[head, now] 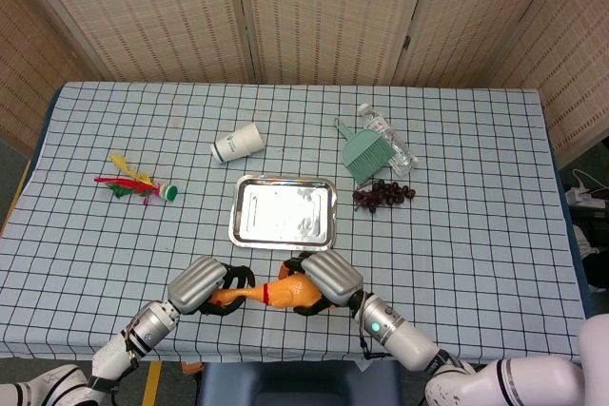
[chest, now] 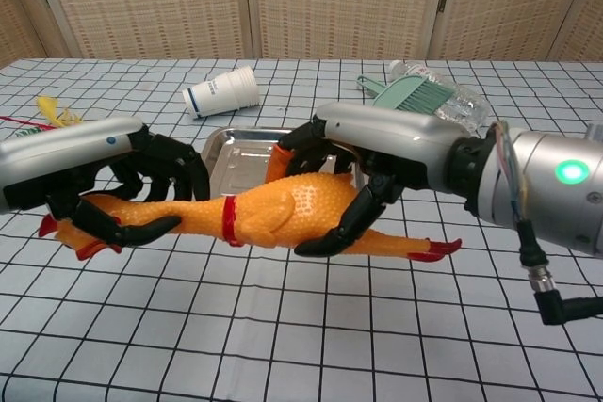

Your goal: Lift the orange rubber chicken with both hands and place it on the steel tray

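The long orange rubber chicken with a red neck band was gripped at the table's near edge, the left hand grasping one end and the right hand its body. The lift seemed under way; next it needed carrying forward, level, over the shiny rectangular steel tray just beyond.

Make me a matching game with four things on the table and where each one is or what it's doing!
Things:
1. rubber chicken
2. steel tray
3. paper cup
4. green brush

States:
A. lying on its side, behind the tray
B. held by the left hand and right hand
C. resting against a plastic bottle
D. nothing in it, shiny, mid-table

Pairs: 1-B, 2-D, 3-A, 4-C
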{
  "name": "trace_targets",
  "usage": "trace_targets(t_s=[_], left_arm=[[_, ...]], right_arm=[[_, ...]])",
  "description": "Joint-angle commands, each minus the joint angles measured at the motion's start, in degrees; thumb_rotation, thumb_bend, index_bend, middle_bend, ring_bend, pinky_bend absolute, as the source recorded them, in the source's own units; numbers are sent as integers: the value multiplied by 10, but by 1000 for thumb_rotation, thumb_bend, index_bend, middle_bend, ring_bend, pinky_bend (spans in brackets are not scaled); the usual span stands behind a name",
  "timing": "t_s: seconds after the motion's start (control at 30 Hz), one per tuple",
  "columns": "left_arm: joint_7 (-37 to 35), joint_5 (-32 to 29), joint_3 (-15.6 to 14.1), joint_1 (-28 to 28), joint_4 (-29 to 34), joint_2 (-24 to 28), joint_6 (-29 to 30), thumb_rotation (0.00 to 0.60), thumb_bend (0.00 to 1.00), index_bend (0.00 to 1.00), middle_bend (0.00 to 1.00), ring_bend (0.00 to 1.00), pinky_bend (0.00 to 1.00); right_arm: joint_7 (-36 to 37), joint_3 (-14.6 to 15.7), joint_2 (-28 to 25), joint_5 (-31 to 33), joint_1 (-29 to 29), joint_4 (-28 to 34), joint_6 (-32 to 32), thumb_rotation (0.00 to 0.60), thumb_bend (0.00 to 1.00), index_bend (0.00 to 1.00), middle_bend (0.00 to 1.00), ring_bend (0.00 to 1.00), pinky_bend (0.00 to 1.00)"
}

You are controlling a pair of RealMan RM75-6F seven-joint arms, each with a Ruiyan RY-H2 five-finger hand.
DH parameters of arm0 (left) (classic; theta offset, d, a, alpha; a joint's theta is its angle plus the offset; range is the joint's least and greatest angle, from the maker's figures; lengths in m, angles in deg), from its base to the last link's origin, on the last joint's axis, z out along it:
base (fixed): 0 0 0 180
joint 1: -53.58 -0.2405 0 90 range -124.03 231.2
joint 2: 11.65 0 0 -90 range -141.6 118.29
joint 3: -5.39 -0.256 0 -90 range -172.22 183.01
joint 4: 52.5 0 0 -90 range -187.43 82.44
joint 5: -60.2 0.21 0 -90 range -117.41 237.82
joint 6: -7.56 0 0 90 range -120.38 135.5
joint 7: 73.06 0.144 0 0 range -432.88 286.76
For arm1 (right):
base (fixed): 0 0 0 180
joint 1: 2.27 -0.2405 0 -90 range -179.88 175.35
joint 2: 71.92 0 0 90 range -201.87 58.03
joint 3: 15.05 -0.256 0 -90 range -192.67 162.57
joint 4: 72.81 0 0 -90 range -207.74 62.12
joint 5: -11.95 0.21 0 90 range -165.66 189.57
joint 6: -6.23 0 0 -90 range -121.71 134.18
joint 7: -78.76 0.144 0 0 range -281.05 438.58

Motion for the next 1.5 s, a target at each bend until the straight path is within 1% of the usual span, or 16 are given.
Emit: trace_targets(t_s=[0.03,0.1,0.17,0.23,0.27,0.37,0.43,0.53,1.0,1.07,1.13,1.17,1.27,1.33,1.4,1.5], left_arm=[[-1,-1,0,0,0,0,-1,600,741,821,719,632,927],[-1,-1,1,0,0,1,-1,600,741,821,719,633,927],[-1,-1,1,1,0,1,-1,600,742,821,719,633,927],[-1,-1,0,0,1,3,-1,600,742,821,719,633,927],[-1,-1,0,0,1,3,0,600,741,821,719,632,927],[-4,-1,1,0,2,4,1,600,741,821,719,633,927],[-5,0,1,0,1,5,1,600,742,821,719,632,927],[-6,1,0,1,2,5,0,600,741,821,719,633,927],[-5,3,3,4,12,10,0,600,737,821,719,633,927],[-4,5,4,4,14,9,1,600,736,821,719,632,927],[-2,7,3,5,17,10,2,600,736,821,719,632,927],[0,7,3,4,18,11,2,600,737,821,719,632,927],[1,7,3,4,21,14,3,600,737,821,719,632,927],[1,6,4,3,22,16,4,600,736,821,719,632,928],[0,4,4,3,23,17,4,600,736,821,719,632,927],[1,3,4,4,24,18,3,600,736,821,719,632,928]], right_arm=[[-5,4,-2,-6,3,4,-9,600,431,1000,804,961,1000],[-4,5,-5,5,5,12,-10,600,420,944,794,894,997],[-1,8,-19,18,1,23,6,600,350,592,611,628,841],[0,8,-35,24,-4,29,18,600,274,180,316,326,571],[-1,9,-42,24,-6,31,23,600,241,59,176,186,439],[2,9,-64,28,-14,41,41,600,150,0,1,3,122],[14,6,-72,24,-14,45,43,600,120,0,0,0,23],[23,6,-76,14,-12,44,39,600,112,0,0,0,0],[-7,26,-72,44,-30,31,55,600,112,0,0,0,2],[-12,26,-64,50,-31,28,49,600,111,12,13,20,102],[-13,24,-53,49,-29,26,37,600,112,152,146,159,354],[-9,23,-50,48,-27,27,34,600,117,302,271,294,522],[8,16,-37,29,-18,25,13,600,195,690,564,628,872],[18,12,-26,8,-8,21,-9,600,303,878,701,772,982],[14,12,-19,-12,-2,16,-28,600,396,970,769,870,1000],[22,13,-16,-31,6,15,-41,600,451,982,779,937,1000]])
